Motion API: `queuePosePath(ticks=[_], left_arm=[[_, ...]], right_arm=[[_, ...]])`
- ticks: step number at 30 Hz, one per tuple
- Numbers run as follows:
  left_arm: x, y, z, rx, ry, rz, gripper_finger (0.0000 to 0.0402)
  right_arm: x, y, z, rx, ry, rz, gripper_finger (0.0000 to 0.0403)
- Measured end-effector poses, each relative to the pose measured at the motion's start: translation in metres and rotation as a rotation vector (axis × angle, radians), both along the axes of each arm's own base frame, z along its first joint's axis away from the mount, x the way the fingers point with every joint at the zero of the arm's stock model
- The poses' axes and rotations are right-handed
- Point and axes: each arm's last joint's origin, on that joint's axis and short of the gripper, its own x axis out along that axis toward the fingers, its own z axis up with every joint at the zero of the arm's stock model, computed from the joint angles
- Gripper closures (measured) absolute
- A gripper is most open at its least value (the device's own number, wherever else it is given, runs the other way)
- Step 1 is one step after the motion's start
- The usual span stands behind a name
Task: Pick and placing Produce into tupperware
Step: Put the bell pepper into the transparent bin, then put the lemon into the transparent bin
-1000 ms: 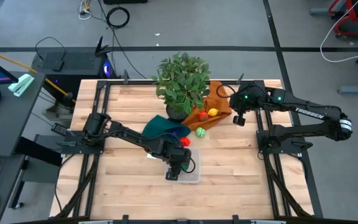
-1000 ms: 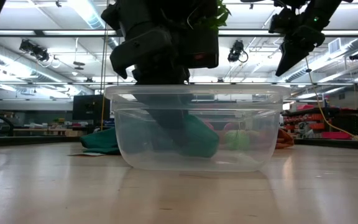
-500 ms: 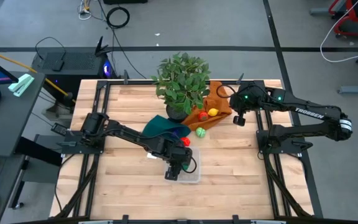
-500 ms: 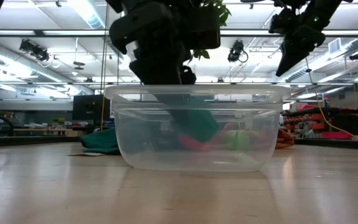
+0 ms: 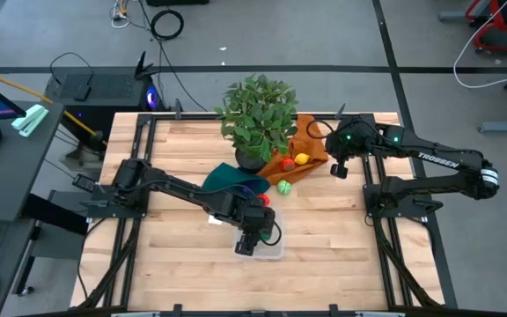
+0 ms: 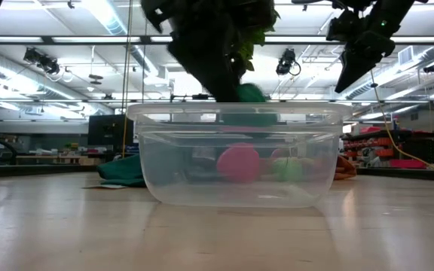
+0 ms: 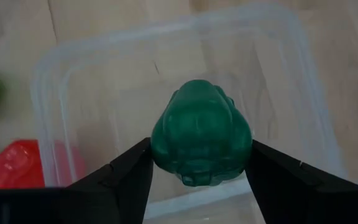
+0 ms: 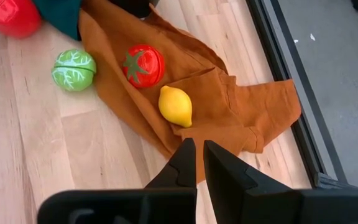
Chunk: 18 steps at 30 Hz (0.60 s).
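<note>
Left gripper grips green pepper over tupperware; right gripper closed, idle; tomato, lemon, cabbage left

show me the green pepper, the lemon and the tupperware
green pepper (image 7: 201,132), left wrist view, middle of its body
lemon (image 8: 175,106), right wrist view, middle of its skin
tupperware (image 6: 239,113), low view, front rim

Clear glossy plastic tupperware, smooth green pepper, pale wood table, orange cloth
</note>
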Motion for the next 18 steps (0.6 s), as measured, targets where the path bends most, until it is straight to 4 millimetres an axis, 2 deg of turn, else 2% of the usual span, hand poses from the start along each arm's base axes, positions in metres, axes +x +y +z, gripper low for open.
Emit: queuePosePath(ticks=[5, 8, 13, 18], left_arm=[[-0.003, 0.001, -0.001, -0.002, 0.022, 0.012, 0.0145], [-0.005, 0.001, -0.010, 0.000, 0.023, 0.015, 0.0140], [-0.012, 0.007, -0.030, 0.002, 0.064, 0.046, 0.0149], [-0.013, 0.010, -0.033, -0.004, 0.072, 0.073, 0.0160]], right_arm=[[0.000, 0.000, 0.000, 0.004, 0.001, -0.005, 0.0402], [0.000, 0.000, 0.000, 0.005, 0.000, -0.007, 0.0402], [0.000, 0.000, 0.000, 0.006, 0.000, -0.007, 0.0402], [0.000, 0.000, 0.000, 0.006, 0.000, -0.007, 0.0402]])
